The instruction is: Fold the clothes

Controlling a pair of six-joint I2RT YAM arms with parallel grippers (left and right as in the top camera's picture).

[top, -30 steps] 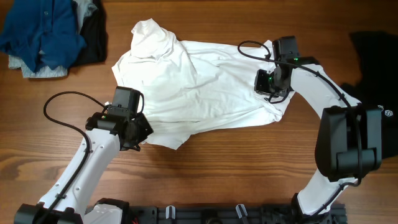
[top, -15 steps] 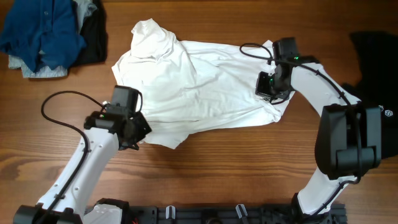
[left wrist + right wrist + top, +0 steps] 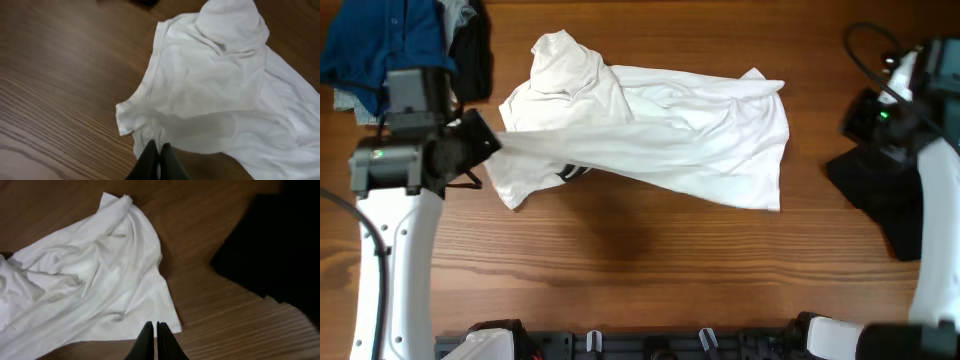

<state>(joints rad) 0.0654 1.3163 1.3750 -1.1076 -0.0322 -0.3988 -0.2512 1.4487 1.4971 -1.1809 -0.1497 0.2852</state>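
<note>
White shirt (image 3: 660, 140) is shown stretched across the wooden table (image 3: 650, 270), its left edge pinched between the closed jaws of the left gripper (image 3: 157, 150); the right gripper (image 3: 154, 328) is pictured empty, jaws pressed together, near a black garment (image 3: 880, 200)

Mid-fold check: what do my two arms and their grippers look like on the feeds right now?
Both arms have white, rounded link shells with black wrist housings. The left arm trails a black cable; the right arm carries a looping black cable. A green light glows at each wrist. The left gripper and right gripper have slim, tapered black fingers.
</note>
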